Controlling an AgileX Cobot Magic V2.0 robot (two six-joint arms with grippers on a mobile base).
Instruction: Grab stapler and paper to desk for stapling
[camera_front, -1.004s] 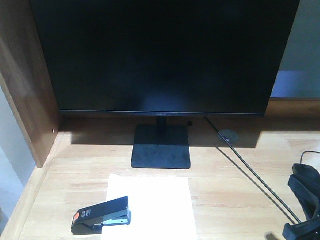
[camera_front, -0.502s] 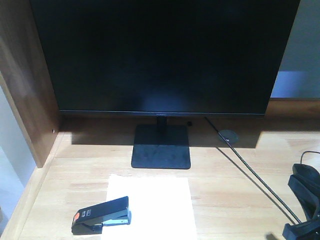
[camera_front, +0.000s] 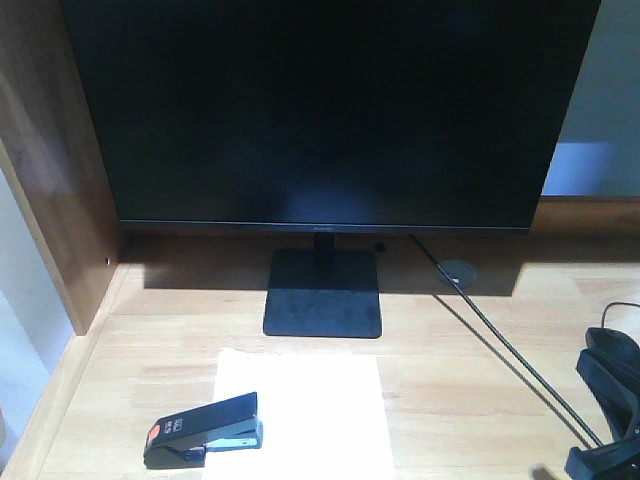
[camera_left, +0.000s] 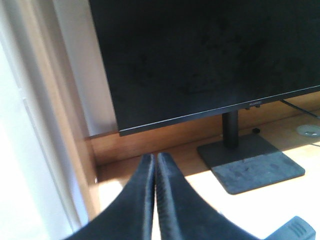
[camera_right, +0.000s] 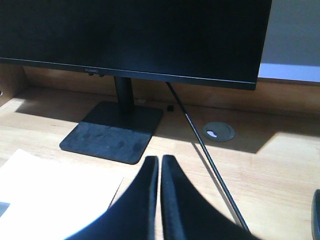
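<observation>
The stapler (camera_front: 203, 430) lies on the paper (camera_front: 300, 410), apart from both closed, empty pincers (camera_left: 154, 162) (camera_right: 160, 162).

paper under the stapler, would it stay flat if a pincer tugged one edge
Probably not. The paper looks thin and lies flush on the desk, so it would likely bend or crumple. The stapler sits on its front left part, so a tug may drag or pivot it. Its flat edge looks hard to pinch.
</observation>
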